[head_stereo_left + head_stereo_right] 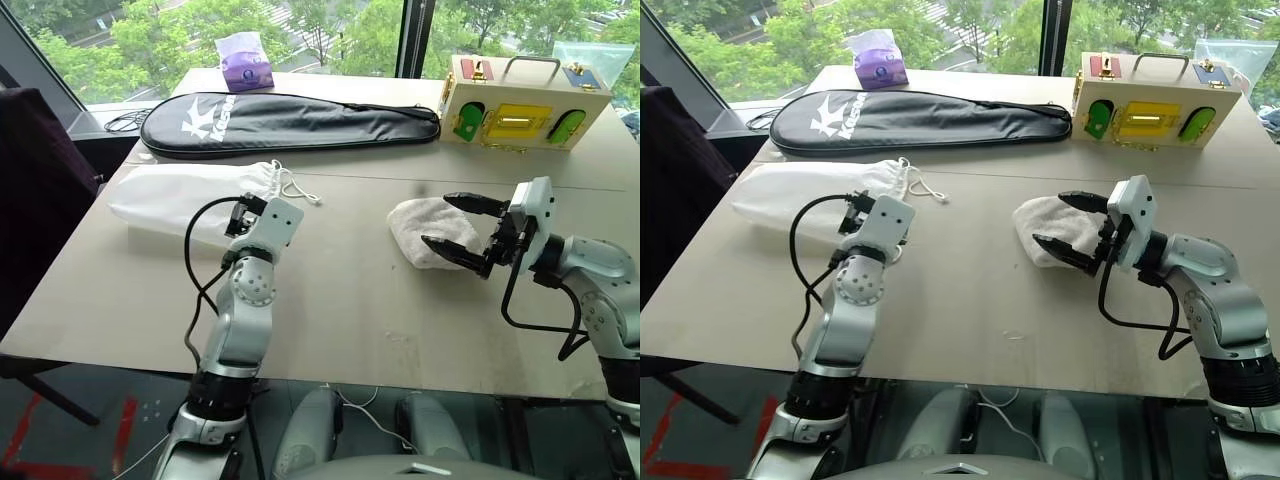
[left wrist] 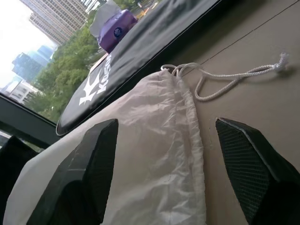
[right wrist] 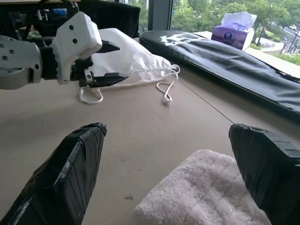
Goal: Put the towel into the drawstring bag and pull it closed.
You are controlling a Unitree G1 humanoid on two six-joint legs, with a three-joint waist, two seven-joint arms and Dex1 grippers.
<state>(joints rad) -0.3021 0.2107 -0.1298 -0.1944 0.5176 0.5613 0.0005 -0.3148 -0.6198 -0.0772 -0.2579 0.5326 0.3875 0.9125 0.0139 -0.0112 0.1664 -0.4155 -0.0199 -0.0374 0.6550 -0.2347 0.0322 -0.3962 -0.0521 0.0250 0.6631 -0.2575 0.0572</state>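
Opening step in hand. Towel (image 1: 425,232) lies right of centre on tabletop (image 1: 340,300), straddled by wide right end effector (image 1: 467,232). Left end effector (image 3: 101,63), spread, probably unladen, faces drawstring bag (image 1: 185,195) at left. Work on bag by left end effector needed next.

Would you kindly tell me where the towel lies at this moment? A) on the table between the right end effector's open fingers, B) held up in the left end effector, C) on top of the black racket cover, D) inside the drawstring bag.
A: the towel rests on the table between the open fingers of the right end effector, apart from the drawstring bag.
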